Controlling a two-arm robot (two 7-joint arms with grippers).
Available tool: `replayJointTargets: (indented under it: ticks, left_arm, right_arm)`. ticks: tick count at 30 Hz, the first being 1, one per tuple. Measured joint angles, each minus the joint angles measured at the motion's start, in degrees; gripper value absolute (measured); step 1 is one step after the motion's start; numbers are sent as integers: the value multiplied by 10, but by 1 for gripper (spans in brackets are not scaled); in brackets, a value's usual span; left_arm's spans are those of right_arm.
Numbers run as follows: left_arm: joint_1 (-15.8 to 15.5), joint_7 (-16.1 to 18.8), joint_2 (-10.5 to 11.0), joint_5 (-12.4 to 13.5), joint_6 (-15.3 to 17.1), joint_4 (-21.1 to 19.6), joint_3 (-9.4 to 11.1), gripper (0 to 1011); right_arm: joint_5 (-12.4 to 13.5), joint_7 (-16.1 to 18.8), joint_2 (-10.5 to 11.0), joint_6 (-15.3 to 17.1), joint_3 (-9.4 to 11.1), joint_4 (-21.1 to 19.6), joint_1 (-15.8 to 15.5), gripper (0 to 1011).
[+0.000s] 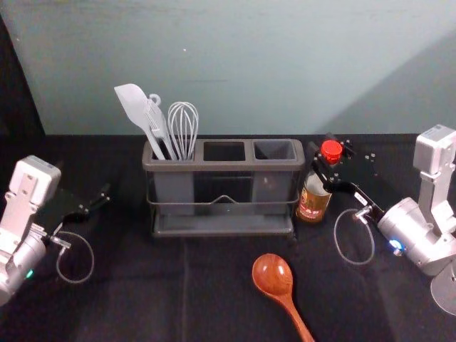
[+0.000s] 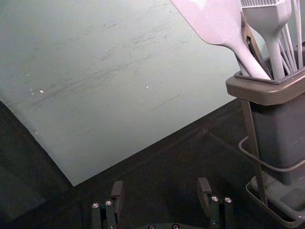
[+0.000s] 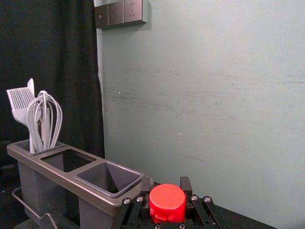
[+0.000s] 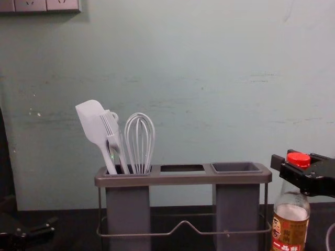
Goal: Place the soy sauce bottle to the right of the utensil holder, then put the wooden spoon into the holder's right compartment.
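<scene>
My right gripper [image 1: 330, 165] is shut on the neck of the soy sauce bottle [image 1: 313, 199], just below its red cap. In the right wrist view, the cap [image 3: 167, 202] sits between the fingers of the right gripper [image 3: 167, 191]. The bottle [image 4: 290, 225] is upright, close beside the right end of the utensil holder [image 4: 180, 179]. The wooden spoon [image 1: 273, 275] lies on the table in front of the holder [image 1: 223, 231], bowl towards it. Off to the holder's left, my left gripper [image 1: 96, 204] is idle; in its wrist view this gripper [image 2: 160, 191] stands open and holds nothing.
A white spatula [image 1: 133, 105], a brush [image 4: 111, 130] and a whisk [image 1: 183, 128] stand in the holder's left compartment. Its middle and right compartments [image 3: 109, 178] hold no utensils. Behind the black-covered table [image 1: 142, 292] rises a wall.
</scene>
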Motion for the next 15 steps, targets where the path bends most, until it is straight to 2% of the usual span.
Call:
replayJointTargets:
  ticks: [15]
  left_arm:
    - [0,0,0,0,0,0,0,1011]
  right_arm:
    - [6,3,-7,-4,5,11,0,378]
